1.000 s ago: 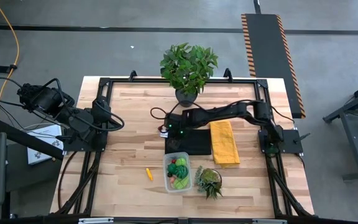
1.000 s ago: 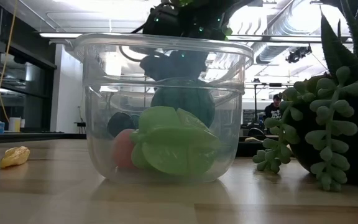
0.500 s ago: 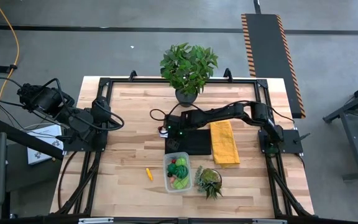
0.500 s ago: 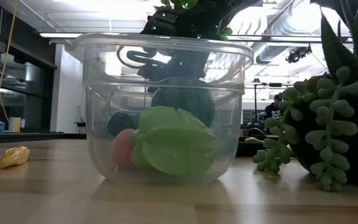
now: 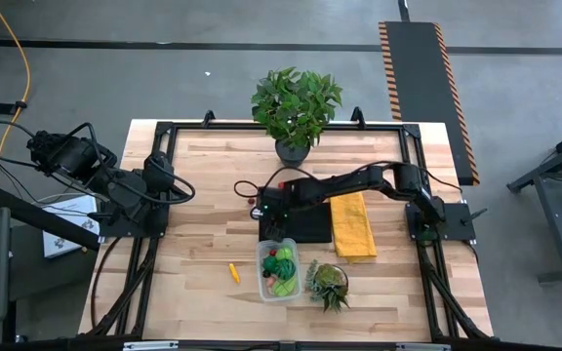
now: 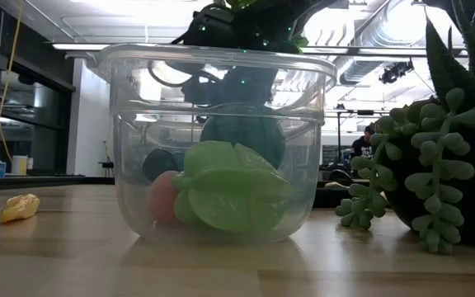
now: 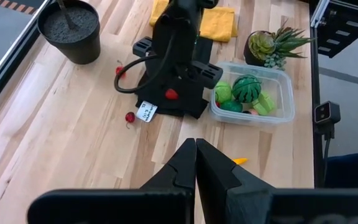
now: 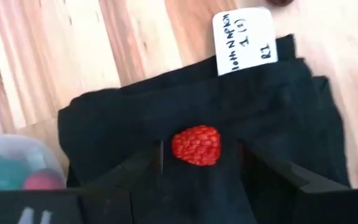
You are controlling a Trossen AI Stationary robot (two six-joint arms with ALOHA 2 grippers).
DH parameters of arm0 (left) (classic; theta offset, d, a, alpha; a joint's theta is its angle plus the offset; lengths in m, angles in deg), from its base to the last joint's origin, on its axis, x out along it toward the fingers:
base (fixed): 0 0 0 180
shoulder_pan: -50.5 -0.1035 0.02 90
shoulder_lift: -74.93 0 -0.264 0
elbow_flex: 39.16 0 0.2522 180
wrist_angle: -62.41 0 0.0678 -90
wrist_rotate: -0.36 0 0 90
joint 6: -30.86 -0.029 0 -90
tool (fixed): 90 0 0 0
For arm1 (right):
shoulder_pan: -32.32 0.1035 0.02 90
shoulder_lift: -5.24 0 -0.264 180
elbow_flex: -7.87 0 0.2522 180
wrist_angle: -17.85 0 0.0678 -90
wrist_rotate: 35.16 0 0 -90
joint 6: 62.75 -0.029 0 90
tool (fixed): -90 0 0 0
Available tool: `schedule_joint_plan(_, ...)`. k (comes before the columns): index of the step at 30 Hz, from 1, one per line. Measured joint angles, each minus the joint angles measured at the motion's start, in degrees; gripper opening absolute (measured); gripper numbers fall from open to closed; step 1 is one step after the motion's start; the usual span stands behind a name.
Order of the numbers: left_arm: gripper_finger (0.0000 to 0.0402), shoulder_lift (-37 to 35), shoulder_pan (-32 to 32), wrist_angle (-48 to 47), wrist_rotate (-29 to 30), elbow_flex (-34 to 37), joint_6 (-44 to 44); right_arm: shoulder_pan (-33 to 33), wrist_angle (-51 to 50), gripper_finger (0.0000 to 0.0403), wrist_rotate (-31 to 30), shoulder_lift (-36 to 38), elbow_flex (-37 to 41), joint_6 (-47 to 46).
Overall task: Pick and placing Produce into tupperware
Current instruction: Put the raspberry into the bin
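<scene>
A red raspberry (image 8: 196, 144) of the produce lies on the black cloth (image 8: 123, 118). My right gripper (image 8: 201, 155) is open just above it, one finger on either side, touching nothing. The clear tupperware (image 5: 278, 270) stands nearer the table's front and holds green pieces and a small red one (image 7: 247, 93). A small yellow-orange piece (image 5: 234, 272) lies on the wood to its left. Two red berries (image 7: 130, 117) (image 7: 120, 70) lie on the wood near the cloth. My left gripper (image 7: 196, 163) is shut and raised over the table's left side.
A potted leafy plant (image 5: 296, 107) stands at the far edge. A yellow cloth (image 5: 352, 222) lies right of the black cloth. A spiky succulent (image 5: 329, 283) sits right of the tupperware. A white label (image 8: 246, 38) lies at the black cloth's edge.
My right gripper has shifted slightly toward the table's left edge over the black cloth's left end, rolling a little about its own axis.
</scene>
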Motion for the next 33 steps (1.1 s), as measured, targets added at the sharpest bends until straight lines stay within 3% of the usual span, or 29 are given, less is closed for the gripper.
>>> schedule_joint_plan(26, 0.0000, 0.02, 0.00, 0.00, 0.21, 0.00, 1.50, -1.32, 5.96, 0.0194, 2.49, 0.26, 4.00, 1.68)
schedule_joint_plan(33, 0.0001, 0.01, 0.00, -0.36, 0.22, 0.00, 1.49, -2.14, 3.69, 0.0155, 2.12, 0.12, 4.15, 2.57)
